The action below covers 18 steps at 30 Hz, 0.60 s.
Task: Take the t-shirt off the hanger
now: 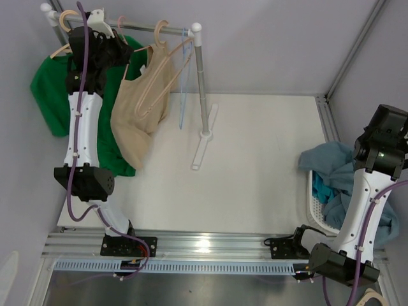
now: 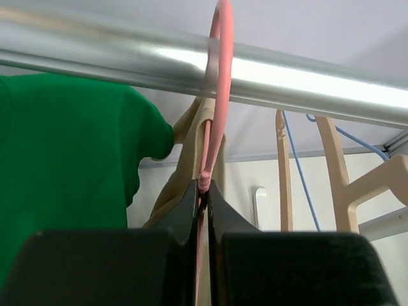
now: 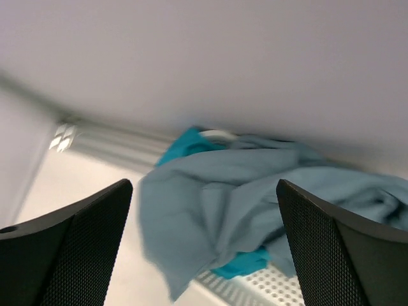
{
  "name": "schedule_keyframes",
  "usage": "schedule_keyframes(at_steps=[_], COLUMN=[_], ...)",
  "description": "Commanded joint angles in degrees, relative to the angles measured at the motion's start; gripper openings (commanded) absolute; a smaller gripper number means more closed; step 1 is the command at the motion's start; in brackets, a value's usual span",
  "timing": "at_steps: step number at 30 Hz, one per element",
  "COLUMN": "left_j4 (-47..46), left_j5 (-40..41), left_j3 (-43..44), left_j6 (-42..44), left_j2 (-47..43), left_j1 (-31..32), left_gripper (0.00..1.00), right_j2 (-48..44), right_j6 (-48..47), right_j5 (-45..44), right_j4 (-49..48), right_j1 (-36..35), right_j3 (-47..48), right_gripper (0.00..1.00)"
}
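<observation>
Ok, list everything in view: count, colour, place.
clothes rail: one, silver, back left.
t-shirt: one, green, rail's left end.
tank top: one, beige, hanging mid-rail.
pink hanger: one, pink, over the rail.
beige hangers: at least two, beige, on the rail.
blue hanger: one, blue, rail's right end.
laundry basket: one, white, far right.
cloths: count unclear, light blue and teal, in basket.
left tool: one, black, shut on pink hanger.
right tool: one, black, open above the cloths.

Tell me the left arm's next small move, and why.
Probably raise the left gripper a little, so the pink hanger lifts clear of the rail. Its fingers are shut on the hanger's neck and the hook sits over the rail, so the hanger likely cannot come away until it is unhooked.
</observation>
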<state>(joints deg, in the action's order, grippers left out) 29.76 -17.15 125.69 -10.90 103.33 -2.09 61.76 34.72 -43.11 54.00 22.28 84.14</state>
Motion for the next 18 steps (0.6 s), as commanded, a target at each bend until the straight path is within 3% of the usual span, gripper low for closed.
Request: schedule_keyframes(at_steps=[1, 3, 7, 9, 12, 16, 18], left_j4=[-0.67, -1.02, -2.42, -4.34, -8.82, -23.47, -25.18], left_j5=[1.5, 1.94, 5.01, 6.86, 11.49, 19.58, 23.19], left_j3=[3.25, 3.07, 1.58, 0.88, -5.34, -18.44, -23.99], left_j6=[0.44, 0.87, 2.89, 3.16, 3.68, 5.62, 5.54], left_j2=[-0.76, -1.72, -5.67, -7.61, -13.22, -22.72, -27.11], left_j1=[0.07, 0.76, 1.47, 3.13, 4.45, 6.13, 6.83], left_gripper=[0.01, 0.01, 0.01, 0.01, 0.01, 0.01, 0.01], right_j2=[-0.68, 1.08, 3.19, 3.19, 3.02, 0.39, 0.21], right_j6=[-6.92, -10.37, -11.51, -14.15, -16.0, -15.04, -14.77], right_j5=[14.92, 20.77, 21.4, 26.22, 29.13, 34.67, 35.81], right_j4=[-8.9, -10.05, -8.9, -10.13, -11.98, -17.77, -19.01], right_j1=[-0.22, -1.53, -6.1, -9.53, -15.66, -21.74, -24.55], right_j3=[4.53, 5.85, 6.92, 5.69, 3.23, -3.0, -6.07], right_gripper=[0.99, 0.99, 0.99, 1.0, 0.99, 0.99, 0.99])
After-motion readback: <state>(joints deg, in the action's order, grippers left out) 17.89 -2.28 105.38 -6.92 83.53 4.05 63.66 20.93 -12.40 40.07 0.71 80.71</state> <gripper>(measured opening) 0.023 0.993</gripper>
